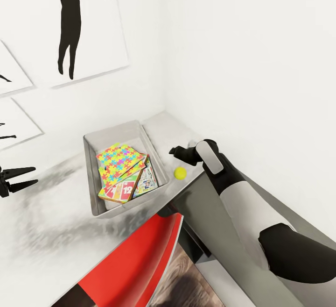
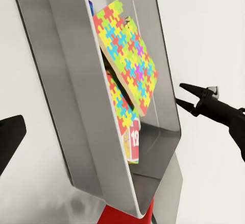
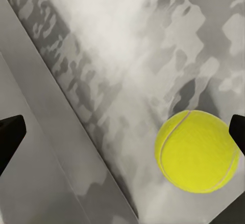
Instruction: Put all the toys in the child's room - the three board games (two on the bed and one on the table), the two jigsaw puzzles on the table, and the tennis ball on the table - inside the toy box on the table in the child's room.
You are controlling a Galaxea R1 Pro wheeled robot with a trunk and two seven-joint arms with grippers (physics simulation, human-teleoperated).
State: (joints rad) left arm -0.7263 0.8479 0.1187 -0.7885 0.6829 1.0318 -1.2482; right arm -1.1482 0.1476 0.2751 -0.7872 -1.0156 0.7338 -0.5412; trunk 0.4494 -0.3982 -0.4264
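Your right end effector [image 1: 173, 151] hovers released over the tabletop [image 1: 46, 232], fingers spread and grasping nothing. The tennis ball [image 1: 180, 172] lies on the tabletop just beside the toy box [image 1: 112, 132], at the box's 3 o'clock. Inside the box, jigsaw puzzles [image 1: 119, 161] top the board games [image 1: 122, 191]. Your left end effector [image 1: 21, 178] hangs released at 9 o'clock.

Tennis ball [image 1: 180, 172] is bright yellow-green with a paler seam. The toy box [image 1: 93, 176] is plain light grey. Jigsaw puzzles [image 1: 119, 162] on top are a loud mix of yellow, pink, green, blue and orange pieces. Tabletop [image 1: 42, 232] is white with smudgy grey mottling. Red chair [image 1: 135, 265].
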